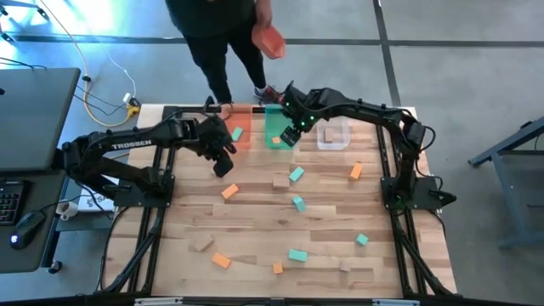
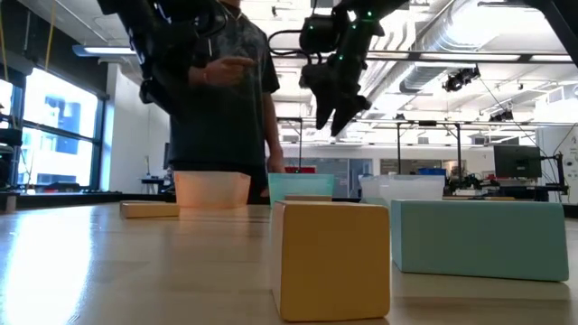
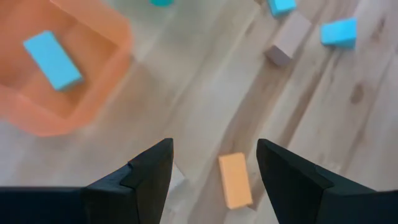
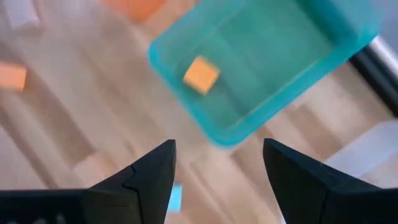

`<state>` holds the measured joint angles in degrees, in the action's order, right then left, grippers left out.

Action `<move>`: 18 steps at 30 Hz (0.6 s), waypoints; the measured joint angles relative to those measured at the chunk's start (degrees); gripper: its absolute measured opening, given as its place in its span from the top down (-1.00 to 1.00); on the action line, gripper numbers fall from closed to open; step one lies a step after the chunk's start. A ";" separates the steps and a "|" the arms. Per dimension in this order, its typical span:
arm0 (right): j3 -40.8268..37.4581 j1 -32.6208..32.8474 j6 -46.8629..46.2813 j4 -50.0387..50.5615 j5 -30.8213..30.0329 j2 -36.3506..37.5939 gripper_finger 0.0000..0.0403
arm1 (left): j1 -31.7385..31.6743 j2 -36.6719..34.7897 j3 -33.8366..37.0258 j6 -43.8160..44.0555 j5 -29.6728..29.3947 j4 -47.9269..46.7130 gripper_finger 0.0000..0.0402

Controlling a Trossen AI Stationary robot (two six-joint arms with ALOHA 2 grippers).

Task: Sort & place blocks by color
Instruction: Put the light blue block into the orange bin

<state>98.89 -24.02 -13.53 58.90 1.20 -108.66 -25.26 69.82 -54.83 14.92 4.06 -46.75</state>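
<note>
Likely light, stiff, smooth blocks; left hand (image 3: 214, 168) wide over orange block (image 3: 235, 180), right hand (image 4: 217, 168) wide, empty; pinch long flat sides.

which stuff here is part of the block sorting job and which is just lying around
Job:
- teal blocks, one in the orange tray
- orange blocks, one in the green tray
- tan blocks
- clear tray
- left pincer and right pincer, both open

Lying about:
- laptop
- mouse
- cables
</note>
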 joint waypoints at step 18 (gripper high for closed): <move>0.00 18.63 -10.12 11.77 -0.31 0.00 -0.13 | 6.95 0.00 0.00 7.19 -10.17 -1.92 -0.10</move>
<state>98.89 -5.39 -23.64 70.67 0.89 -108.66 -18.31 69.82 -54.83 22.11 -6.11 -48.66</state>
